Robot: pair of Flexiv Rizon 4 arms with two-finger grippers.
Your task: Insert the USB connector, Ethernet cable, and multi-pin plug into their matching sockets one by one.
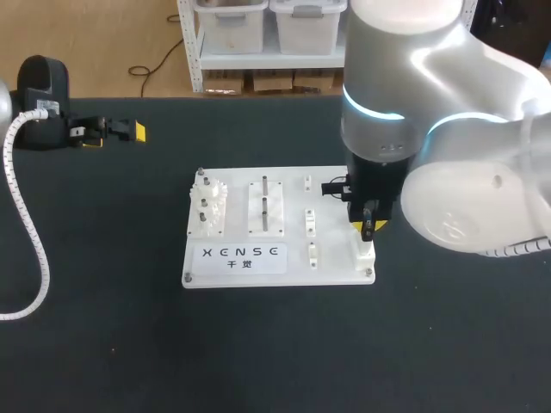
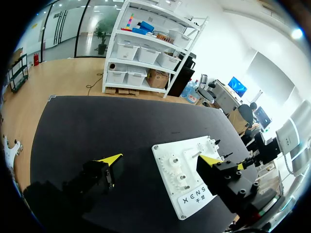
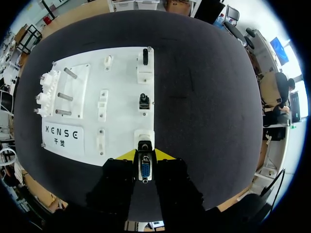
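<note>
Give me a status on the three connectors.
Looks done: the USB connector and Ethernet cable appear seated in their sockets. In hand: the right gripper is shut on the multi-pin plug, lined up at the last white socket. Left: pushing that plug home. The left gripper is open, away from the board.

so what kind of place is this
Probably a robotics test bench in a lab. A white plastic practice board with sockets, pegs and gears lies on a black table. The right arm's pincer holds a blue-faced multi-pin plug over the board.
</note>
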